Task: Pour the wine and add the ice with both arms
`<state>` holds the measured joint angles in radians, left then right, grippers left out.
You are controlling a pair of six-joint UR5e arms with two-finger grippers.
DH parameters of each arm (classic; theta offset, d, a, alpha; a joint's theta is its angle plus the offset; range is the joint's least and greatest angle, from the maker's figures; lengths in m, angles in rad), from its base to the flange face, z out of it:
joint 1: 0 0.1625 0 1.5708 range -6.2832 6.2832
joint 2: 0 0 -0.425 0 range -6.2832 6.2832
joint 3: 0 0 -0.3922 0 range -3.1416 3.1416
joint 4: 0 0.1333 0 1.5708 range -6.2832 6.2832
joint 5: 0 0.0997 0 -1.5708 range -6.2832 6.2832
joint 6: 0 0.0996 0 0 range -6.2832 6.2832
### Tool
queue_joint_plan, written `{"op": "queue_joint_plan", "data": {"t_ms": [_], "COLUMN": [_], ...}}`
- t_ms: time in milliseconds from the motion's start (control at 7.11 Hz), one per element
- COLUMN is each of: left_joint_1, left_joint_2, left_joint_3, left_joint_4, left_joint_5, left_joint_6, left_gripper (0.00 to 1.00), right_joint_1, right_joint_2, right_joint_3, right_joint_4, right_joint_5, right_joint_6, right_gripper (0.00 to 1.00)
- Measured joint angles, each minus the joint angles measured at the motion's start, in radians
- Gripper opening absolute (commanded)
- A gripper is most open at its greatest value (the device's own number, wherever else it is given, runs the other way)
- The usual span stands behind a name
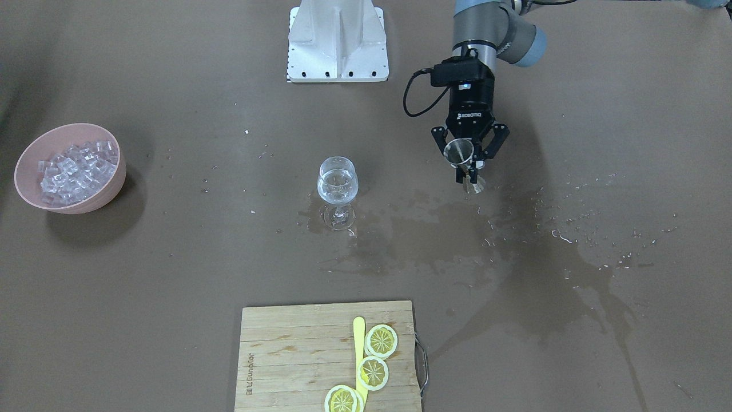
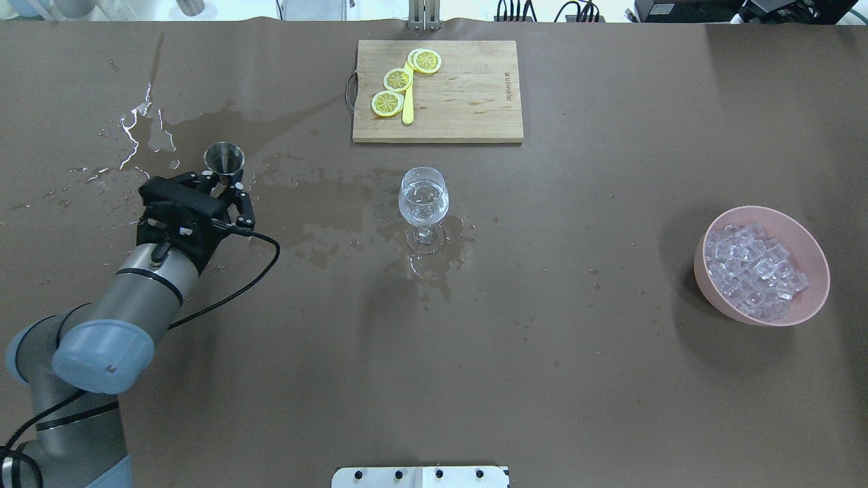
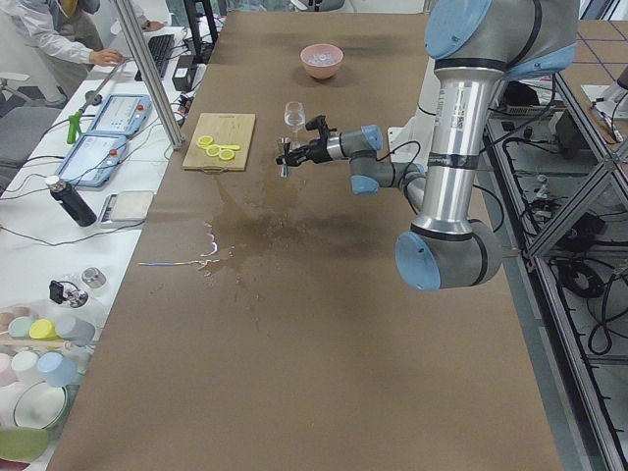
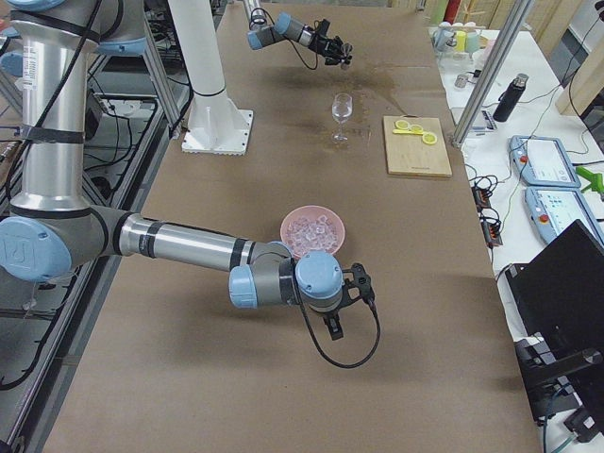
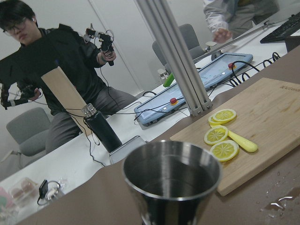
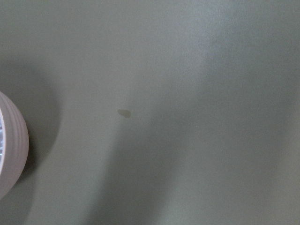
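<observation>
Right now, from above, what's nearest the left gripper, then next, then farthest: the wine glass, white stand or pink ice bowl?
From the left gripper, shut on the metal cup:
1. Wine glass, mid-table, on its right.
2. White stand, at the view's bottom edge.
3. Pink bowl of ice, far right.

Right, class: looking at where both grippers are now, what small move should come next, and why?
Probably shift the right gripper sideways over the pink bowl. The wine glass already holds clear liquid, the left gripper holds the metal cup upright away from it, and the ice sits in the bowl beside the right gripper.
</observation>
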<state>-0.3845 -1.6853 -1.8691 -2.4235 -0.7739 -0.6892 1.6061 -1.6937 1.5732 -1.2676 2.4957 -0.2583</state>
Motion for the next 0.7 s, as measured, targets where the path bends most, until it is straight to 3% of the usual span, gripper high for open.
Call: {"op": "queue_joint_plan", "data": {"t_ms": [281,703], "left_joint_1": [-0.068,-0.175], "left_joint_2": [0.068,0.105], "left_joint_3": [0.020,0.155], "left_joint_4": [-0.050,-0.140], "left_joint_5": [-0.103,-0.211], "left_joint_6": [-0.182,-0.309], "left_gripper": [0.00,0.00], "right_joint_1": [0.001,0.002], "right_joint_2": [-0.002,-0.016], "right_joint_3": [0.031,0.057], "right_joint_4": [0.003,0.004], "right_joint_5": [-0.004,-0.005], "right_joint_6": [0.000,0.000], "right_gripper": [1.00,1.00]}}
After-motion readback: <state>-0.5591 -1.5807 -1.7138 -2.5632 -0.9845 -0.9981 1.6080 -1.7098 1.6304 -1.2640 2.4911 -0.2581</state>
